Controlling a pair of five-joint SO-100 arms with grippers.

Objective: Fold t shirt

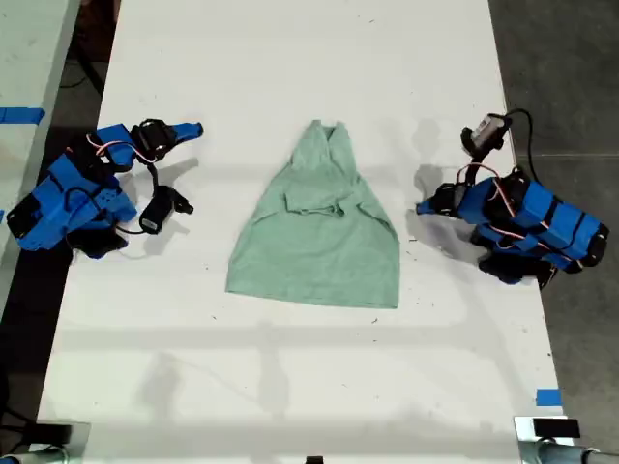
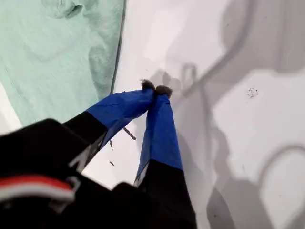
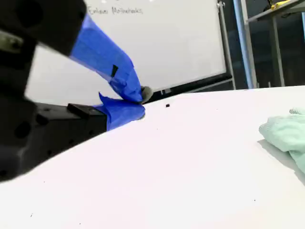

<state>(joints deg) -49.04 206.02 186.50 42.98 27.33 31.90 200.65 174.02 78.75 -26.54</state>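
The pale mint-green t shirt (image 1: 319, 242) lies flat in the middle of the white table (image 1: 290, 387), its sleeves folded inward so the top is narrow and the hem wide. My first gripper (image 1: 423, 207) is shut and holds nothing, low over the table just off the shirt's edge on the exterior view's right. The first wrist view shows the t shirt (image 2: 62, 57) beside the blue fingers, with my first gripper (image 2: 156, 88) closed tip to tip. My second gripper (image 1: 196, 129) sits on the exterior view's left, well apart from the shirt. It is shut on nothing (image 3: 140, 102), with the t shirt (image 3: 286, 133) far off.
Dark floor borders the table on the exterior view's right. A strip of blue tape (image 1: 547, 397) marks the table's near corner on the exterior view's right. Another table with blue tape (image 1: 21, 115) stands at the exterior view's left. A whiteboard (image 3: 157, 43) stands beyond the table.
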